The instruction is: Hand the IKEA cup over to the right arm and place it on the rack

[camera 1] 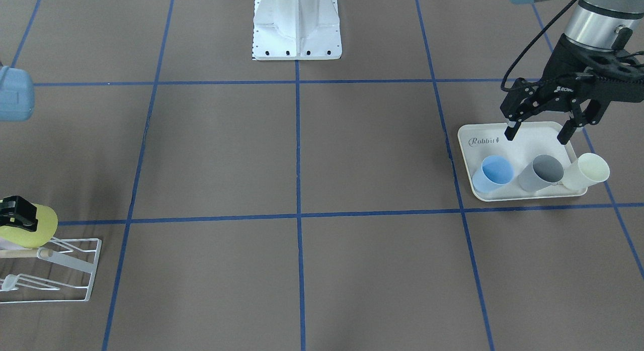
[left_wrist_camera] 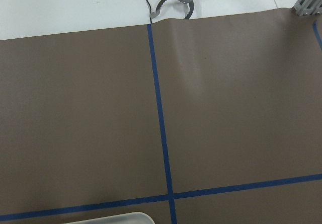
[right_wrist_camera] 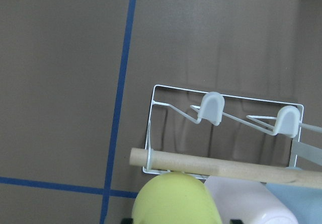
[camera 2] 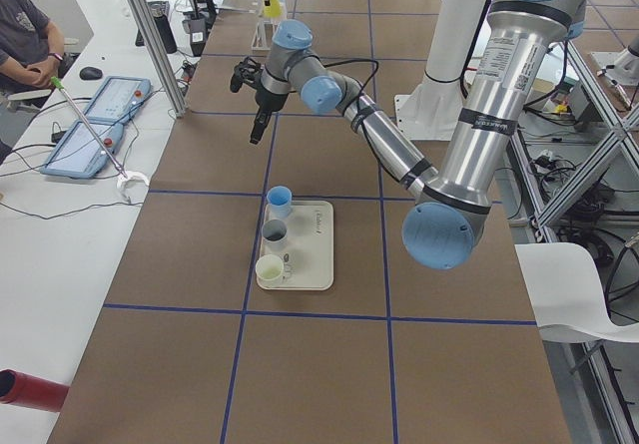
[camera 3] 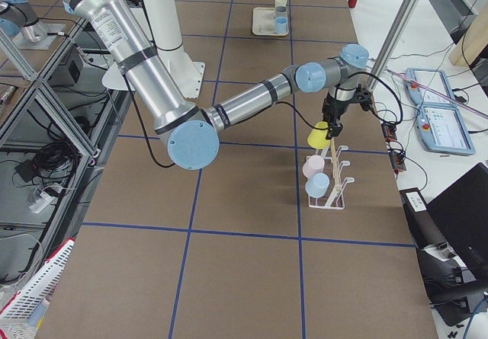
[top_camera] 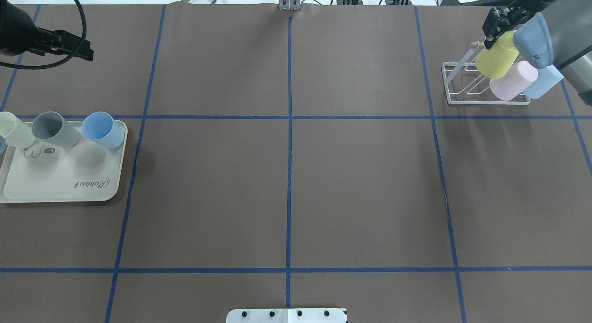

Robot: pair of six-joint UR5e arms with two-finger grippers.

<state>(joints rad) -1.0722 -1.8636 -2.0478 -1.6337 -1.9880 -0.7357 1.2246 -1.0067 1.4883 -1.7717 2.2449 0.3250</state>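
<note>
Yellow cup (top_camera: 497, 61) at the rack (right_wrist_camera: 212, 107), my right hand (top_camera: 494, 32) clamped on it.
I see a brown tabletop (top_camera: 360, 184) gridded in blue tape, with a white bench (camera 2: 60, 215) along its far edge. The rack sits at the far right corner. The cup hangs tilted over the dowel end, just beside a pink cup (top_camera: 511, 82); I can't tell if it touches a peg. My left hand (camera 1: 536, 138) hangs with fingers apart above the cream tray (top_camera: 60, 175) at the left edge.
</note>
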